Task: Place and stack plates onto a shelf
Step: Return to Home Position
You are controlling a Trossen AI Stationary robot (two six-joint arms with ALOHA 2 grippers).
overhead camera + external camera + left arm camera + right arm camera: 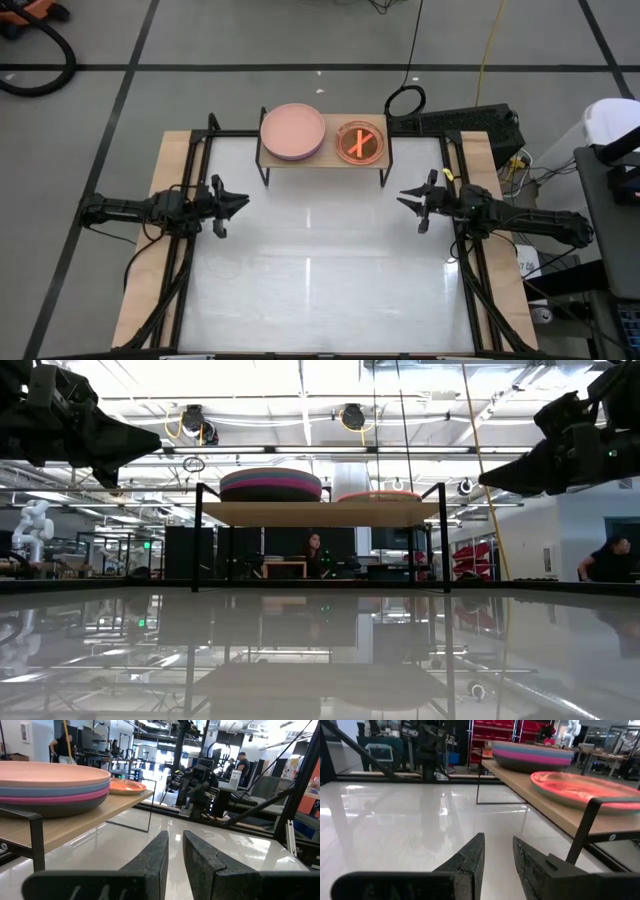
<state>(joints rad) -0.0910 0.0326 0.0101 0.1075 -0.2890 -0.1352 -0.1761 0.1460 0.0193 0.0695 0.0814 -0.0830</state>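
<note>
The shelf [328, 152], a light-wood board on thin black legs, stands at the middle of the table's far edge. On its left half sits a stack of large plates [292, 132]: dusty pink on top, then blue, magenta and dark grey [50, 785]. Its right half carries small translucent orange-pink plates [360, 143] [580, 787]; how many I cannot tell. My left gripper [243, 203] [175, 834] hovers over the table's left side and points at the middle. My right gripper [402, 200] [498, 837] mirrors it on the right. On both, a narrow gap shows between the fingers and nothing is held.
The glossy white tabletop [310, 270] lies bare between and in front of the grippers. Black frame rails [185, 260] [470, 270] run along its left and right sides. Cables and equipment [520, 150] sit beyond the right edge. People show far off in the room [605, 560].
</note>
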